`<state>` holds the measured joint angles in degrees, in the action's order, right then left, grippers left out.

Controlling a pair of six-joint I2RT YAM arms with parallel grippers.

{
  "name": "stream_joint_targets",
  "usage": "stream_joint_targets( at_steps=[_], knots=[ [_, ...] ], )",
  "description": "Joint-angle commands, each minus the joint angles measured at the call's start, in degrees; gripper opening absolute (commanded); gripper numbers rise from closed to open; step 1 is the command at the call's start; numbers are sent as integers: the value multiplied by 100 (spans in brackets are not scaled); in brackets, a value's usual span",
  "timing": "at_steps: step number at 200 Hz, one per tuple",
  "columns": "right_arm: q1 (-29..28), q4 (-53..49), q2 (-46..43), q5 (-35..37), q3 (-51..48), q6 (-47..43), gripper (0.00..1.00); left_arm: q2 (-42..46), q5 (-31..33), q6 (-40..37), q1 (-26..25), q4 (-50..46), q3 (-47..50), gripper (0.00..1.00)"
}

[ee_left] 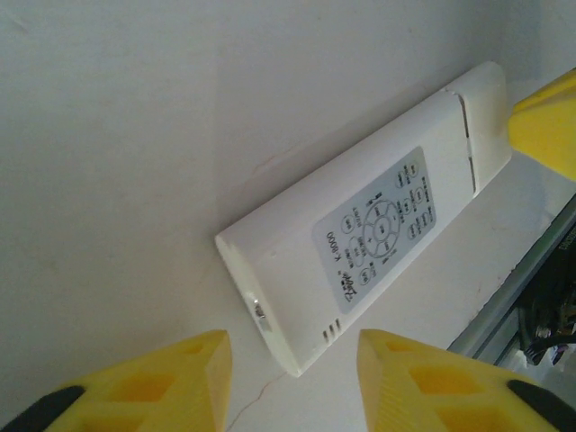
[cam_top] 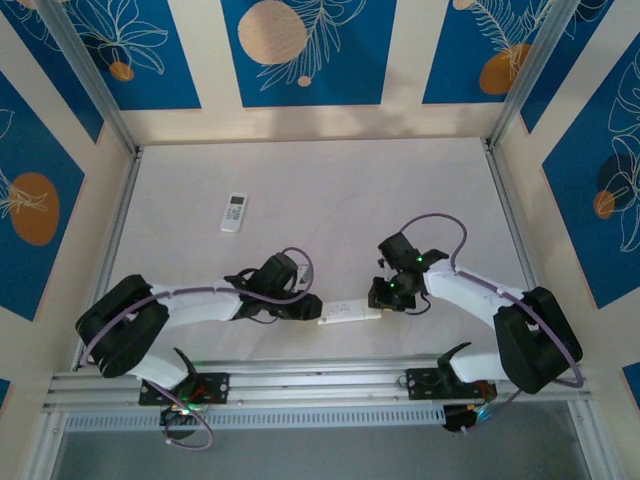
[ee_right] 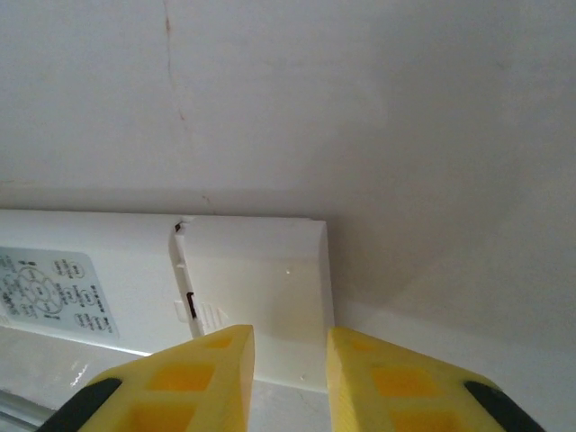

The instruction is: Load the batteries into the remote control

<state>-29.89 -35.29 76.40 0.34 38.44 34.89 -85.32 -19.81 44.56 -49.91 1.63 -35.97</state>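
Note:
A long white remote control (cam_top: 345, 314) lies face up near the table's front edge, between my two grippers. My left gripper (cam_top: 308, 309) is at its left end. In the left wrist view, the remote's (ee_left: 360, 243) near corner sits between the yellow fingertips (ee_left: 202, 360) with a gap on each side, so my left gripper (ee_left: 292, 349) is open. My right gripper (cam_top: 382, 297) is at the remote's right end. In the right wrist view, my right gripper (ee_right: 290, 335) is narrowly open over the battery cover (ee_right: 256, 265). The batteries are out of view.
A second, smaller white remote (cam_top: 233, 212) lies far off at the back left. A metal rail (cam_top: 320, 375) runs along the near edge, close beside the long remote. Blue patterned walls (cam_top: 310, 50) enclose the table.

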Motion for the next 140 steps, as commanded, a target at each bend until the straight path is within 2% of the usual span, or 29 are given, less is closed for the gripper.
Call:
stream_joint_targets(
  at_steps=[1, 65, 96, 119, 140],
  knots=[
    [-87, -54, 138, 76, -17, 186, 27, -191, 20, 62, -106, 193, -172, 39],
    [-430, -138, 161, 265, 62, 564, 24, -551, 129, 182, -115, 291, -244, 32],
    [-997, 62, 279, 476, 124, 1207, 18, -624, 252, 152, -115, 379, -305, 30],
    [-1576, 765, 260, 292, 70, 1936, 18, -668, 530, 136, -104, 433, -377, 29],
    [-1734, 608, -2, 773, 289, 1979, 22, -651, 765, 100, -63, 465, -433, 29]
  ],
)
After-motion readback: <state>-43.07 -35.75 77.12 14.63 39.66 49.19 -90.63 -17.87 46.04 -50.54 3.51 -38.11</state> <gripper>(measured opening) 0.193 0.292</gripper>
